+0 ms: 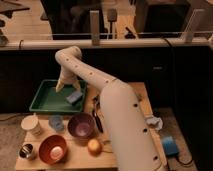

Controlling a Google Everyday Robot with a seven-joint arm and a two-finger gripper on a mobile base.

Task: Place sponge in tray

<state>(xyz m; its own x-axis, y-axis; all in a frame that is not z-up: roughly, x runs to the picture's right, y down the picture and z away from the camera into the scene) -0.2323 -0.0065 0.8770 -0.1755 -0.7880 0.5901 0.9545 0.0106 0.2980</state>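
The blue-grey sponge (75, 96) lies inside the green tray (42, 104), near its right wall. My gripper (60, 85) hangs over the middle of the tray, up and to the left of the sponge and apart from it. The white arm reaches in from the lower right, across the table.
In front of the tray stand a white cup (32, 124), a small blue cup (56, 121), a purple bowl (81, 125), a red bowl (52, 148), a metal cup (27, 151) and an orange fruit (94, 146). A blue object (169, 145) lies at the right.
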